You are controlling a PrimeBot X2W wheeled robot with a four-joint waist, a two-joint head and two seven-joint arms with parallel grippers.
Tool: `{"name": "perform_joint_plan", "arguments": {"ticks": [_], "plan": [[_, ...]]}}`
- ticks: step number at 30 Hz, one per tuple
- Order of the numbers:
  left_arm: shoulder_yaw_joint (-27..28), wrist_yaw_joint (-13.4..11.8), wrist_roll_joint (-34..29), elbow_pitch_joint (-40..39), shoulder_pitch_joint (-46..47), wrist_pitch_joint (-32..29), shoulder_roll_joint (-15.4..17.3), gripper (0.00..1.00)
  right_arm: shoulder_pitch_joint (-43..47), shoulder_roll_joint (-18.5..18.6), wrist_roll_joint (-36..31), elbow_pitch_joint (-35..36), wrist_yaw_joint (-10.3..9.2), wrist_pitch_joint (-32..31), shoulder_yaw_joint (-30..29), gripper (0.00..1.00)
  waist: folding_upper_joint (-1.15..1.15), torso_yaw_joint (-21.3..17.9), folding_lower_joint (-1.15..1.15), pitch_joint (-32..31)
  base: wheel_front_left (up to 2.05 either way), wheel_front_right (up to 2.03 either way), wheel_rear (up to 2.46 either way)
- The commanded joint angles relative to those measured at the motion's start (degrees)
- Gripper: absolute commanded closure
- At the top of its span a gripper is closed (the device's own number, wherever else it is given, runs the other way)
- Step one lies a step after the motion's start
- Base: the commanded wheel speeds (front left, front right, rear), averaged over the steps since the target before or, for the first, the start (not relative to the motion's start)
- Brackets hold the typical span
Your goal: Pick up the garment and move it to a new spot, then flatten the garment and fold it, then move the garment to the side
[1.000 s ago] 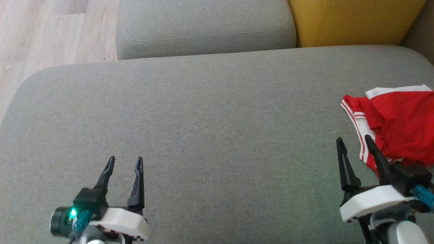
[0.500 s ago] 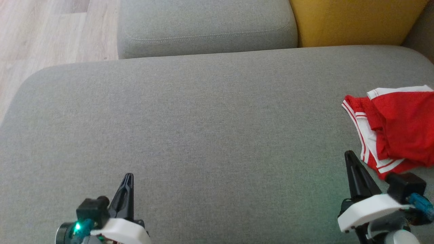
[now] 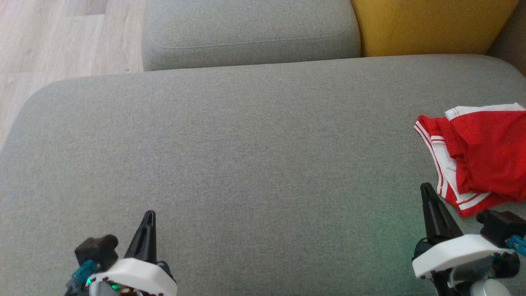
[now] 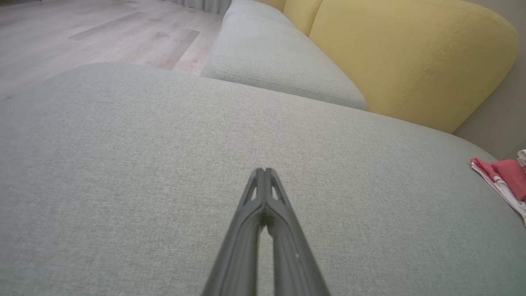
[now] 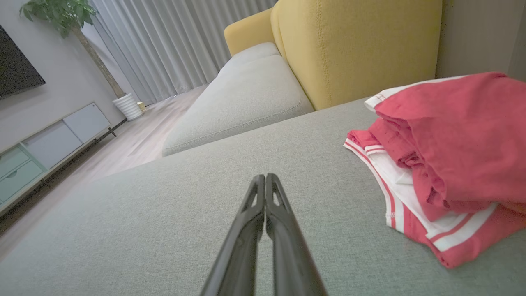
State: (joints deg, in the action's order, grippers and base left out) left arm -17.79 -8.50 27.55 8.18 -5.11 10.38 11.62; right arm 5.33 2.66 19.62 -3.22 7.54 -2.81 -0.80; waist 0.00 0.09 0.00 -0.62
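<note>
The left gripper point(image 3: 148, 217) sits at the lower left of the head view. Its two dark fingers are pressed together into one point with nothing between them, and its own wrist view shows the tips meeting above bare grey fabric. The right gripper point(image 3: 428, 190) sits at the lower right, also closed to a single spike and empty. Its tip is near the lower left edge of the garment point(image 3: 485, 152), with a narrow strip of fabric between them.

The garment is red with white bands and stripes. It lies folded in a compact, layered stack at the right edge of the head view and is cut off by the frame. In the right wrist view it fills the right side, with red folds piled over a white-striped layer.

Both grippers and the garment are over the wide grey seat cushion point(image 3: 263, 144). A smaller grey cushion point(image 3: 250, 33) lies at the top centre, and a yellow backrest point(image 3: 427, 24) is at the upper right. Pale wooden floor point(image 3: 61, 37) shows at the upper left. The right wrist view also takes in light curtains point(image 5: 185, 41), a potted plant point(image 5: 57, 12) and a low cabinet point(image 5: 49, 139) on its left side.
</note>
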Motion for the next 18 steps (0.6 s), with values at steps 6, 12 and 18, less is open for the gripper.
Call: {"name": "perform_joint_plan", "arguments": {"ticks": [6,12,18], "plan": [[2.19,1.19,4.64,-0.97,3.52,-0.8,-0.1,1.0,-3.05,0.71,5.28,0.88,-0.01,-0.01,-0.28,1.0,0.0,0.0,0.0,0.04,0.0,0.0,0.0],[3.26,2.09,8.47,-0.48,4.01,-1.57,-0.44,1.0,-3.55,0.82,9.51,0.18,-0.01,-0.07,-0.41,1.0,0.0,-0.01,0.0,0.09,0.0,0.0,0.0],[4.38,2.99,12.28,-0.11,4.48,-2.36,-0.8,1.0,-4.05,0.92,13.71,-0.51,-0.02,-0.15,-0.56,1.0,0.0,-0.01,0.0,0.14,0.0,0.0,0.0]]}}
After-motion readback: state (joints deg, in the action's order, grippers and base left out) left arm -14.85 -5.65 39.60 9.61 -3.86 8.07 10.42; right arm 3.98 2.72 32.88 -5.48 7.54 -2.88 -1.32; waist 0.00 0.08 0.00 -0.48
